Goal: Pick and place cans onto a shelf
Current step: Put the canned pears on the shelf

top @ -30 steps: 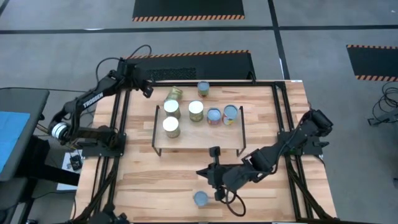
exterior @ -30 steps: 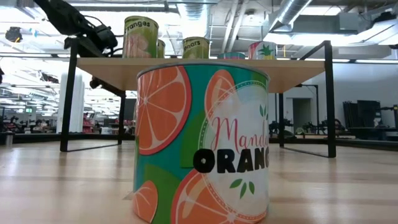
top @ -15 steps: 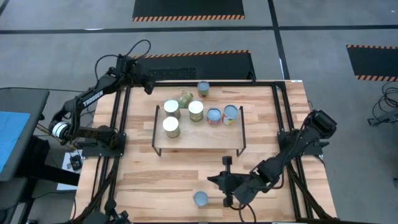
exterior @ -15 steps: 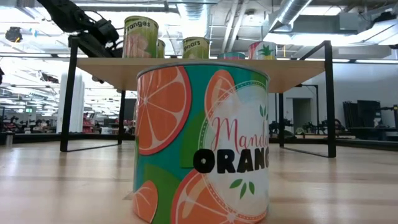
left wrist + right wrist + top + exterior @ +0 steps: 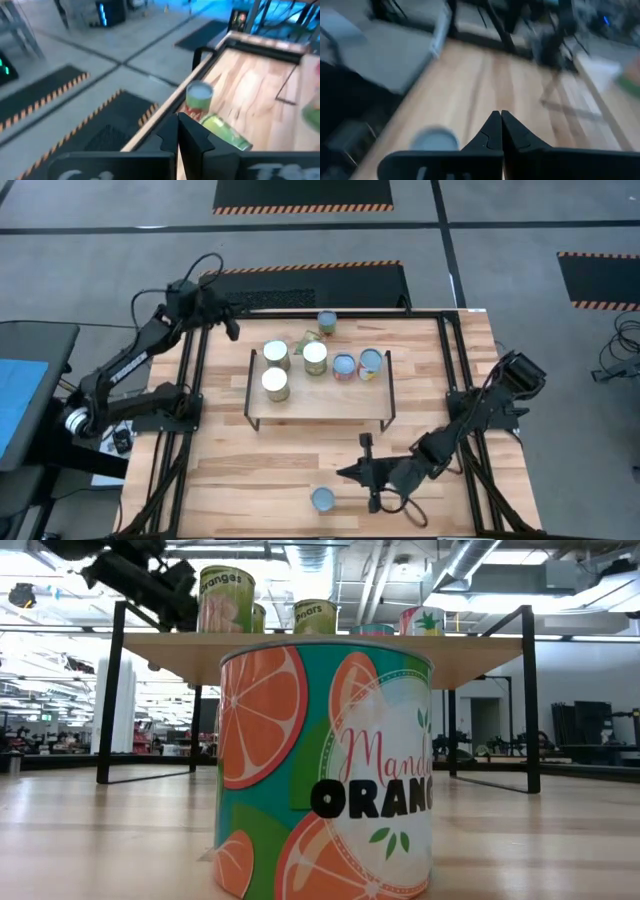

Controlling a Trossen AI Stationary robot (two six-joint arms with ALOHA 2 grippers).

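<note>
Right claw (image 5: 352, 474), closed and empty, sits just beside upright mandarin orange can (image 5: 323, 499) on worktop; left claw (image 5: 233, 328) closed, far.

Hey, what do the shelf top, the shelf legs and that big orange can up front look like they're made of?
The shelf top looks like light unfinished wood: pale, matte, with faint grain. Its legs seem to be thin black metal with a matte finish. The mandarin orange can is probably tin under a glossy printed label; from above its lid looks light blue and matte.
</note>
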